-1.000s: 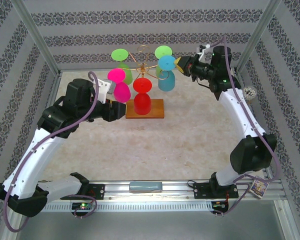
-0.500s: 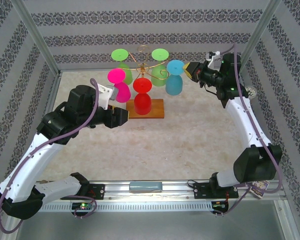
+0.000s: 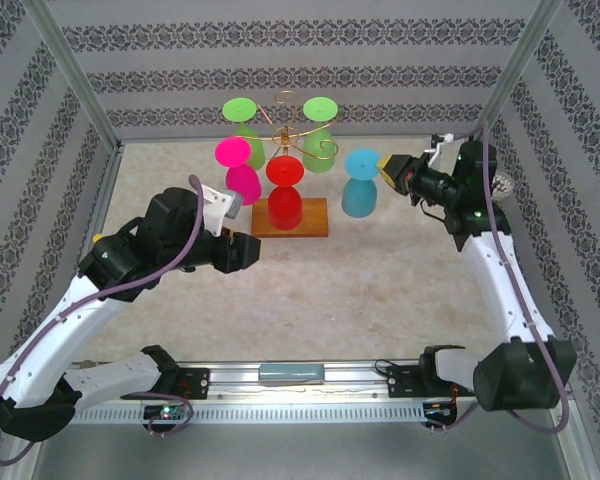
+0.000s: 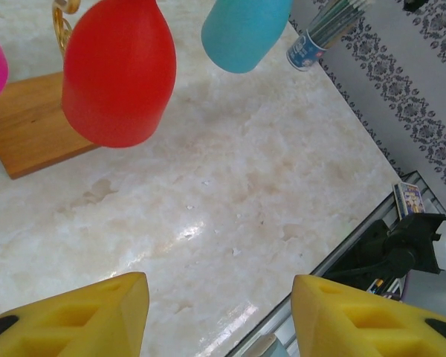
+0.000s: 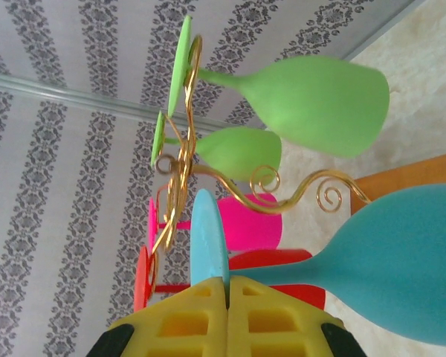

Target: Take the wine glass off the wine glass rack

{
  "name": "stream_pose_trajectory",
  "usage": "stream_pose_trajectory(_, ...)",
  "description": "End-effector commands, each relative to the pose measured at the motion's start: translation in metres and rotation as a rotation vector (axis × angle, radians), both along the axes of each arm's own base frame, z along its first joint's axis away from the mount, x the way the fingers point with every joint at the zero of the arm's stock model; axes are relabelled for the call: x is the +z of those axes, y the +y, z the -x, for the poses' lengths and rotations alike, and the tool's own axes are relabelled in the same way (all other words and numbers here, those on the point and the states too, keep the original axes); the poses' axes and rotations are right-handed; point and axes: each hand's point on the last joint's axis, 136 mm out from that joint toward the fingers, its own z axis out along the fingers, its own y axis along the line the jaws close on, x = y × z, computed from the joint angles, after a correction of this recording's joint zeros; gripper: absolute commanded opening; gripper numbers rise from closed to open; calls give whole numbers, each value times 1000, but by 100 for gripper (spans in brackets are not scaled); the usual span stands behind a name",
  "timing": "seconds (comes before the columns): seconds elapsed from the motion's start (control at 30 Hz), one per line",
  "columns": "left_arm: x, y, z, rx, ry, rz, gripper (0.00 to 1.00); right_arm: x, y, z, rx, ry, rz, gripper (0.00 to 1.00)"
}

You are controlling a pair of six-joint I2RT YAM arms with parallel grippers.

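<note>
A: One glass is off the wire: the blue wine glass (image 3: 359, 195). Run it left to right.

B: Left gripper (image 3: 248, 250) hovers just off the near-left corner of the wine glass rack (image 3: 315, 218) base. Jaws are apart with nothing between them. The pink glass (image 3: 242, 183), red glass (image 3: 285, 205) and green glasses (image 3: 320, 148) hang on the rack, bowls down.

A: And the blue one?

B: It's clear of the scroll arms, just right of the base, between it and the table's right edge, in the far half. Right gripper (image 3: 392, 168) is clamped on the rim of the foot, reaching in from the right-edge side.

A: Axis?

B: Roughly upright but inverted. Foot on top, bowl mouth pointing down at the table. The fingers point about square to the stem.

A: What does the next move turn on?

B: My read is the glass hangs from the right gripper's tips, on the rack side of it, so the right arm owns it. The left gripper is well apart, across the rack. To set it down it must keep drifting away from the wire before it lowers or flips. I can't tell the rim's clearance over the table.
</note>
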Motion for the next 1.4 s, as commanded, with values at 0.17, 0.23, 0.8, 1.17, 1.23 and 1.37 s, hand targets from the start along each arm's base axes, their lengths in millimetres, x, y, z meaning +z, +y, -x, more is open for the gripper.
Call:
stream_pose_trajectory(0.17,-38,3,26,14,86,-43,50,-33,36,70,124,-65,172,0)
stream_pose_trajectory(0.23,-41,2,32,12,90,-40,50,-39,47,86,151,-88,226,0)
stream_pose_trajectory(0.8,-98,5,56,66,223,-28,55,-110,87,162,221,-275,479,0)
stream_pose_trajectory(1.17,-104,-5,53,90,293,-18,58,-112,108,179,283,-457,608,0)
stream_pose_trajectory(1.23,-106,-6,53,110,321,-23,59,-111,115,184,303,-502,641,0)
stream_pose_trajectory(1.37,-109,-15,52,131,387,1,59,-110,125,196,322,-612,725,0)
